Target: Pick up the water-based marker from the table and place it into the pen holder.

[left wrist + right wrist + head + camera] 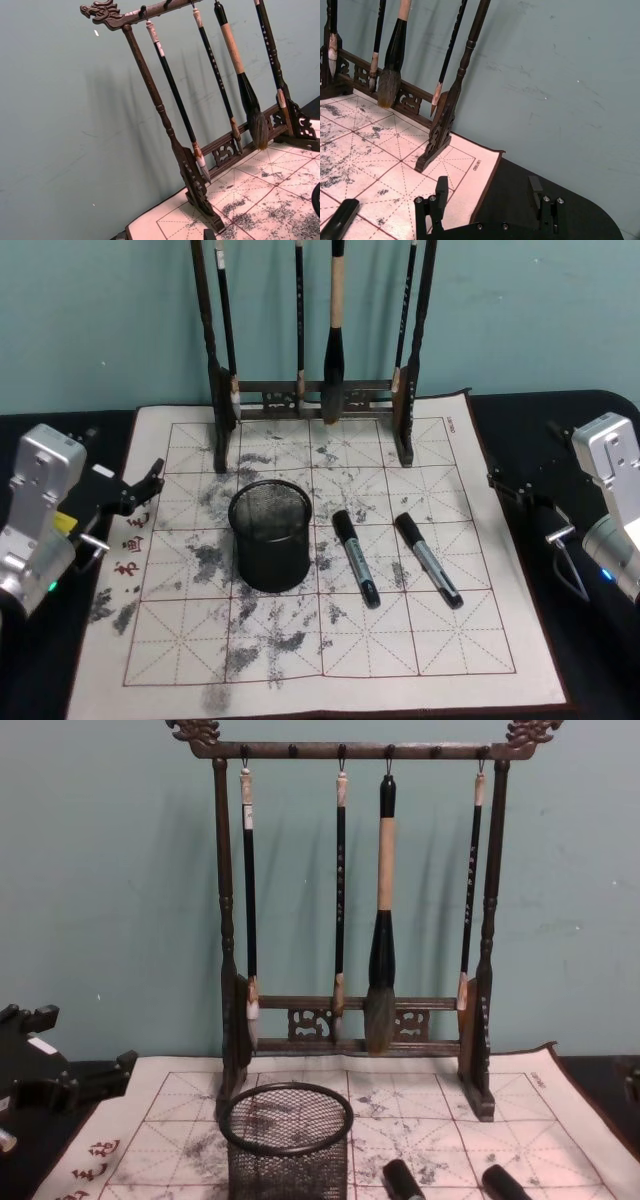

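The pen holder [270, 562] stands upright near the middle of the gridded mat [480, 640], mouth up, seemingly so that a marker can be dropped in from above. Just right of it two black markers lie flat and roughly parallel, the left marker [356, 558] near the cup and the right marker [428, 560] a little apart from it. Which one is the water-based marker cannot be read, though the gap between them looks wide enough for fingers to straddle either. The left pincer [148, 486] hovers at the mat's left edge and the right pincer [512, 486] over the dark worktop [590, 410] off the right edge — both spread and holding nothing, probably set wide to leave the middle open. The head view gives the markers' full length and angle. The chest view cuts them off at their near ends but shows the brush rack [350, 890] at full height behind the cup, four brushes hanging. The right wrist view confirms that arm's fingers are wide apart.
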